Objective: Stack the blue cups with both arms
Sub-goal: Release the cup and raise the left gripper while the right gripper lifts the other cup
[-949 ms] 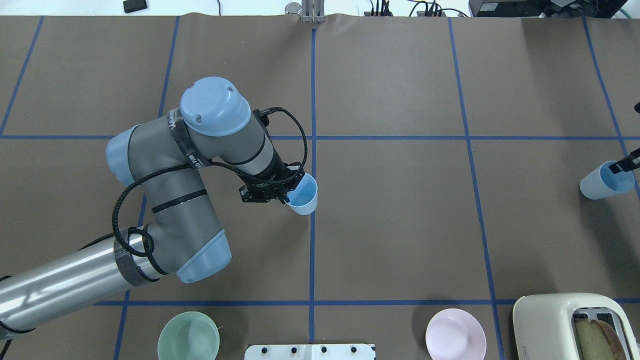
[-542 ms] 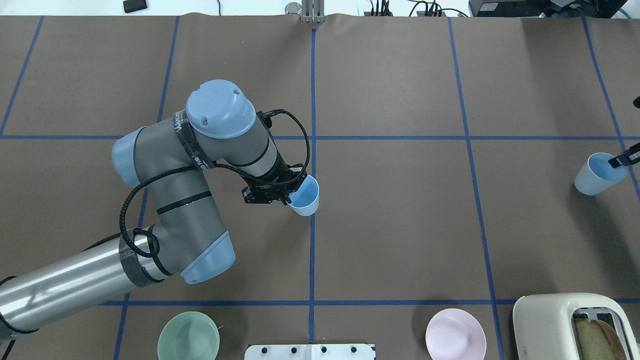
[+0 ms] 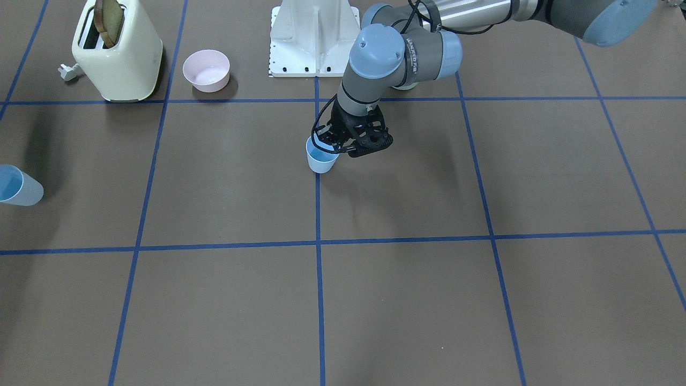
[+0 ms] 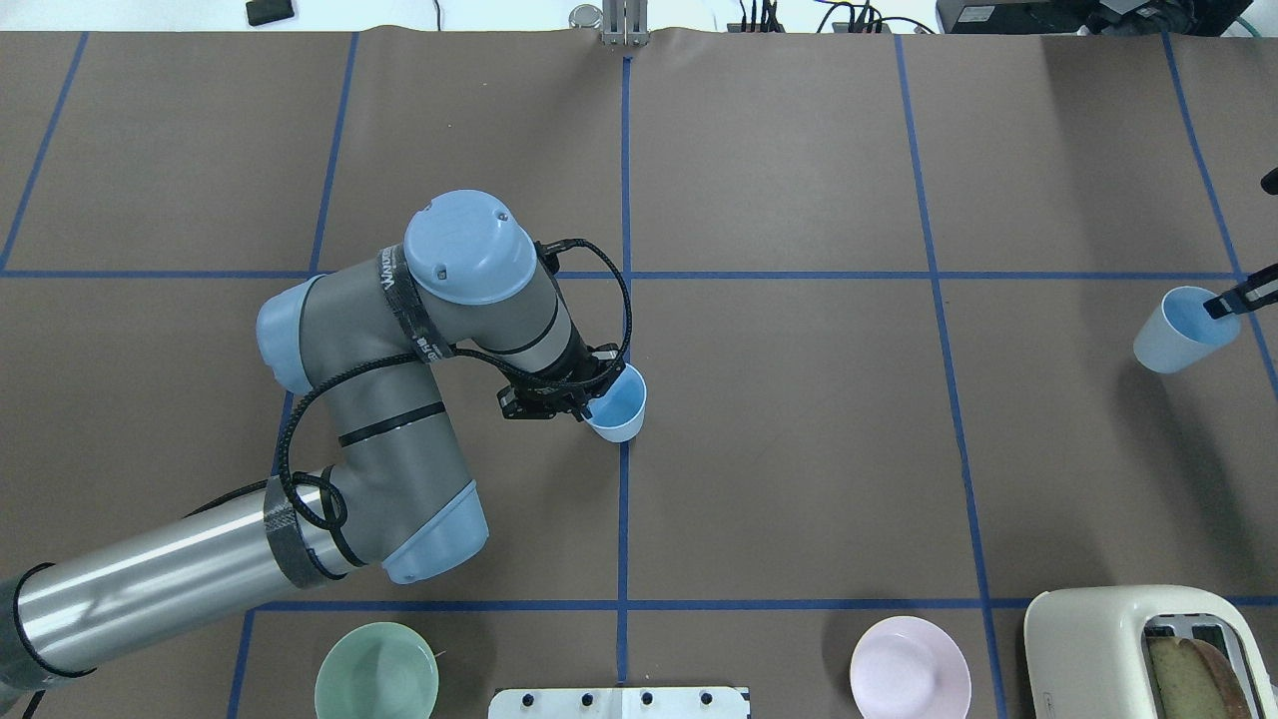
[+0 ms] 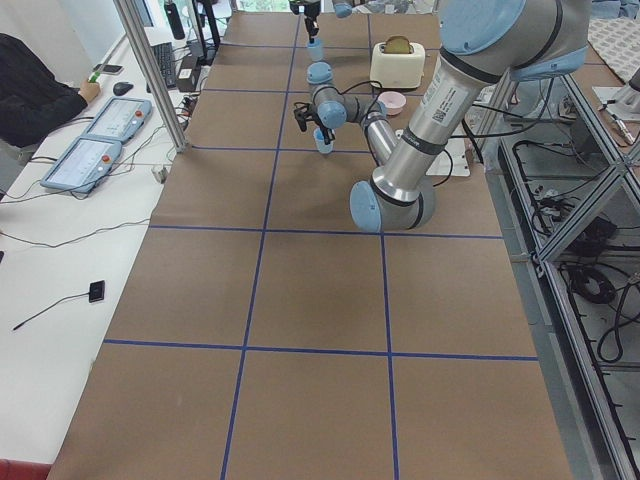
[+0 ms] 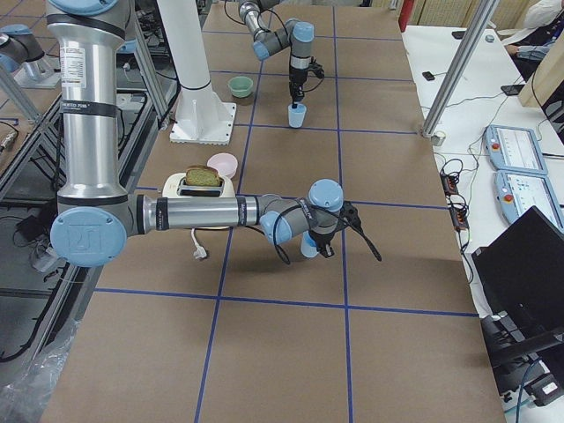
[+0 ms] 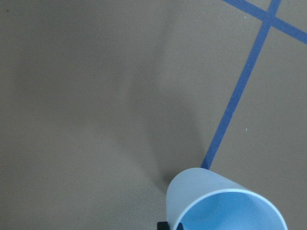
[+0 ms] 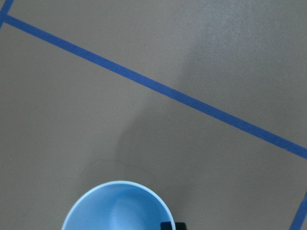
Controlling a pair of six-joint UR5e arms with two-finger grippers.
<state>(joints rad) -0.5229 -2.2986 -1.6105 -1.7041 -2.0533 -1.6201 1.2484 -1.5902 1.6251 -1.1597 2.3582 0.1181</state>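
L tool (image 4: 591,397) shut tight on rim of small pale sky-blue tapered plastic cup (image 4: 621,404). The cup is roughly upright at mid tabletop (image 4: 799,449), over the blue tape line (image 4: 623,519); can't tell if its base touches. R tool (image 4: 1220,306) pinches rim of second pale-blue plastic cup (image 4: 1168,340), tilted, near R edge, well apart from the first. Along robot's edge: mint-green round bowl (image 4: 376,671), pink round bowl (image 4: 910,667), cream toaster (image 4: 1088,639) w/ bread.

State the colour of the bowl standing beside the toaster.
The bowl is pale pink, seen best in the exterior front-facing view.
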